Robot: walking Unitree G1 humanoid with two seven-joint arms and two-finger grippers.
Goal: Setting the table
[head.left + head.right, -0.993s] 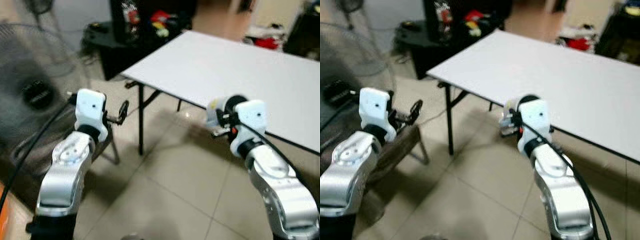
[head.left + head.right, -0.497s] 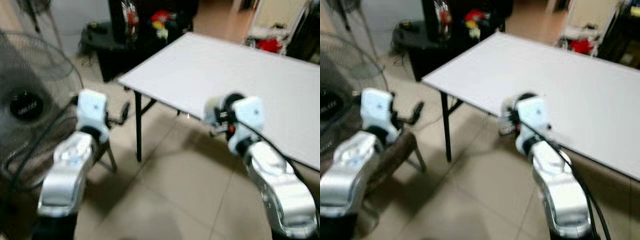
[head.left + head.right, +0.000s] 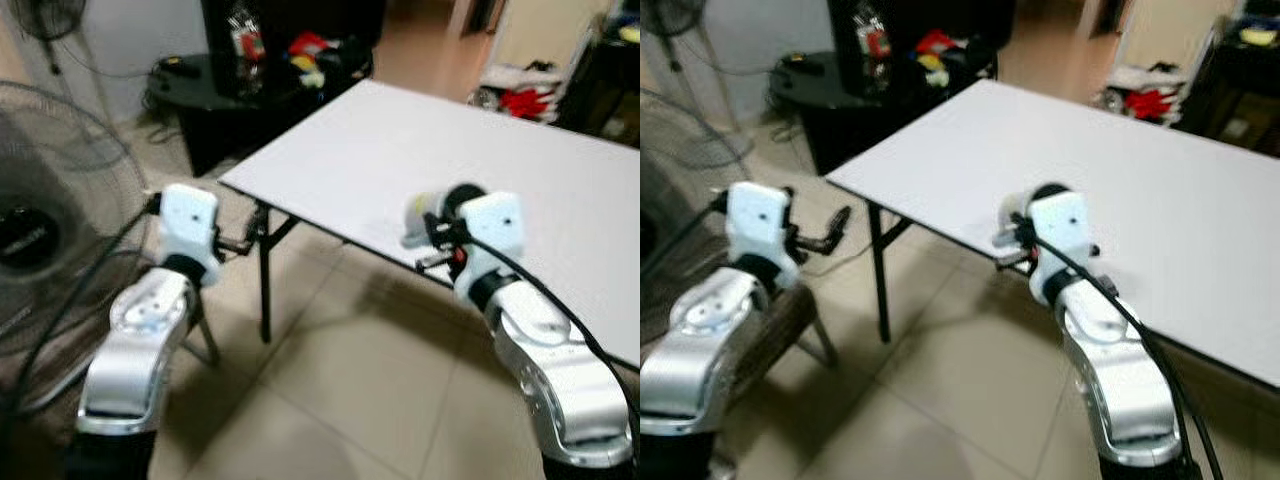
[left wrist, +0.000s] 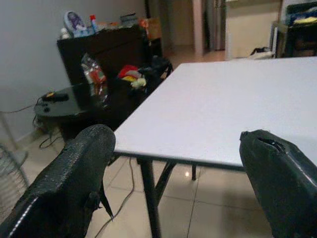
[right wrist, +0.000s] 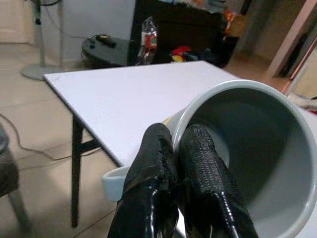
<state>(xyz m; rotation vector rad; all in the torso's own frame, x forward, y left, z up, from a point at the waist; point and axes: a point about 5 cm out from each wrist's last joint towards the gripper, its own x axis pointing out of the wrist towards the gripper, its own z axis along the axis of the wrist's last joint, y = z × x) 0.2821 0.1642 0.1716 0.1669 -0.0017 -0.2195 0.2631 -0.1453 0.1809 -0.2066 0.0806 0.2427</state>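
Currently, head views: right gripper (image 3: 432,238) carries a grey mug (image 3: 425,212) at the white table (image 3: 400,150) edge, likely to set it down; left gripper (image 3: 240,243) is empty, fingers spread. Left wrist: fingers (image 4: 74,183) wide apart facing the table. Right wrist: fingers (image 5: 198,173) pinch the mug rim.

Head stereo pair looking down; wrist cams level w/ white table (image 3: 450,150).

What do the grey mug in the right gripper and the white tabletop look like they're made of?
The grey mug, pinched at its rim by the right gripper, looks like glazed ceramic or smooth plastic: thick wall, soft sheen. The white tabletop looks like matt laminate or plastic board, flat and thin-edged, on black metal folding legs.
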